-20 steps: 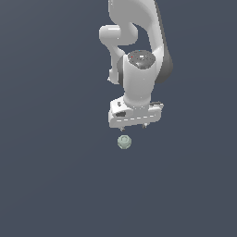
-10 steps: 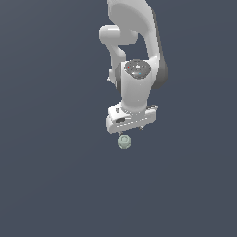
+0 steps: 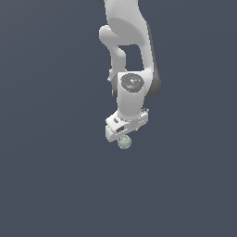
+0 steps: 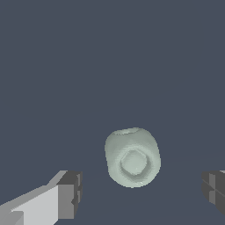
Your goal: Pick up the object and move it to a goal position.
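One small pale grey-green object, roundish and bumpy with a circular dent facing the wrist camera, lies on the dark surface directly under the gripper. In the wrist view the fingers are spread wide, one dark pad on each side of the lump, with clear gaps between pad and object; nothing is pinched yet. In the exterior view the hand sits low over the object, hiding part of it, so whether the fingertips have reached the surface cannot be told.

The risk, as I judge it, lies in the closing. The lump appears nearer one pad than the other, so that pad may touch first and roll it aside. Its rounded, uneven skin also offers poor flat contact; a shallow pinch above its widest part could squeeze it out downward during the lift.
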`<state>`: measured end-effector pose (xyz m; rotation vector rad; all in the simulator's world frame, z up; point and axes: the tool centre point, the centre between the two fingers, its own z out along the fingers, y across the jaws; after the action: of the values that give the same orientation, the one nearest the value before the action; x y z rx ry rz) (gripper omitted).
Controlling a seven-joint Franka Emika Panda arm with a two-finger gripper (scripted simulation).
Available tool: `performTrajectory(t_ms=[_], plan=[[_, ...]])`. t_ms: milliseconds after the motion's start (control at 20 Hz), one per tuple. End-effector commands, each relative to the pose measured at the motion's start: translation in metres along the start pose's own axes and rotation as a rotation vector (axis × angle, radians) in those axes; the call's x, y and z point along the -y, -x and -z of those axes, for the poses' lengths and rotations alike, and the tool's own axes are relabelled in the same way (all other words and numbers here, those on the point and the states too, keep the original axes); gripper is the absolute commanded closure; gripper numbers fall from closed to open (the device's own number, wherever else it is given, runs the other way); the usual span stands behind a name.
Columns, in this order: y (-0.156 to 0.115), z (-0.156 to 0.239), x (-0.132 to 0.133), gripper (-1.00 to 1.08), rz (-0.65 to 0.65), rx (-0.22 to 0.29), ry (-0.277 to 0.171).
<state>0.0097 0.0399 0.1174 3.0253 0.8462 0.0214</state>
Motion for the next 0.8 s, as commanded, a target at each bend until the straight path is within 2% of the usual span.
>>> performTrajectory(t_ms=[0, 400, 750], plan=[[0.003, -0.008, -0.002, -0.92, 0.053, 0.004, -0.001], [0.008, -0.025, -0.005, -0.92, 0.153, 0.012, -0.004], [0.009, -0.028, -0.005, -0.92, 0.165, 0.013, -0.005]])
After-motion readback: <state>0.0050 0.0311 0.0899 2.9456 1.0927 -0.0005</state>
